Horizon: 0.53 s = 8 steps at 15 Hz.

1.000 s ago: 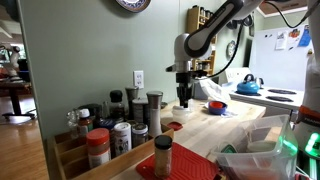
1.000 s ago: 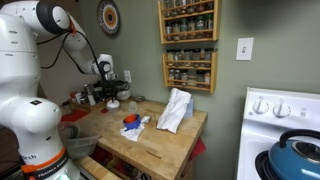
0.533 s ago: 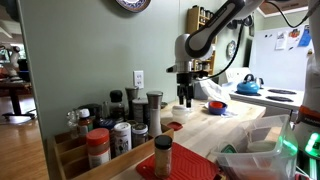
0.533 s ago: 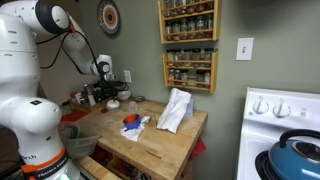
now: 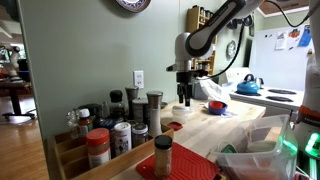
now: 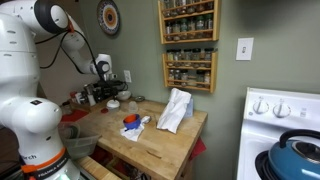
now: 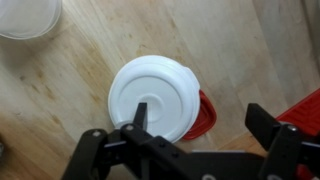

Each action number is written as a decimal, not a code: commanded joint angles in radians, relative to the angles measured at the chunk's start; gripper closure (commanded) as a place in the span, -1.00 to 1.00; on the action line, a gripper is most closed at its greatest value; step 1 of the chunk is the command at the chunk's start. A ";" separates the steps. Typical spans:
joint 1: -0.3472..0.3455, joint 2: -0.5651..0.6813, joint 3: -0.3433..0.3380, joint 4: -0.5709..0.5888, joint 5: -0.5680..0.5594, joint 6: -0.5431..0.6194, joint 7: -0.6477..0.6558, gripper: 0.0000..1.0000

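Note:
In the wrist view my gripper (image 7: 200, 128) is open, its two black fingers spread wide over the wooden table top (image 7: 80, 75). Right below sits a round white lid (image 7: 155, 97) on a container, and a separate small red object on the table shows at the lid's right side. The left finger (image 7: 136, 116) overlaps the lid's near edge; the right finger stands well clear of it. Nothing is held. In both exterior views the gripper (image 5: 184, 98) (image 6: 110, 92) hangs pointing down, a short way above the table's far end near the wall.
A translucent white tub (image 7: 28, 15) lies beside the lid, and a red thing (image 7: 306, 108) is at the frame edge. Several spice jars (image 5: 120, 130) crowd one table end. A white cloth (image 6: 175, 108), wall spice racks (image 6: 188, 45) and a stove with a blue kettle (image 6: 296, 156) are nearby.
The jaws have spread from half closed to fully open. The arm has stayed in about the same place above the table.

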<state>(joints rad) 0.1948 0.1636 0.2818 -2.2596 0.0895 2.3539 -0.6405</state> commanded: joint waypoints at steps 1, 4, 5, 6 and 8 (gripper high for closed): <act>-0.008 -0.075 -0.015 -0.030 0.001 -0.008 0.078 -1.00; -0.022 -0.156 -0.031 -0.017 0.042 -0.075 0.126 -1.00; -0.024 -0.182 -0.040 -0.013 0.054 -0.090 0.145 -1.00; -0.024 -0.206 -0.050 0.000 0.063 -0.133 0.178 -1.00; -0.024 -0.253 -0.070 0.007 0.062 -0.158 0.238 -1.00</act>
<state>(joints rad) 0.1701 -0.0046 0.2361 -2.2451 0.1281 2.2579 -0.4807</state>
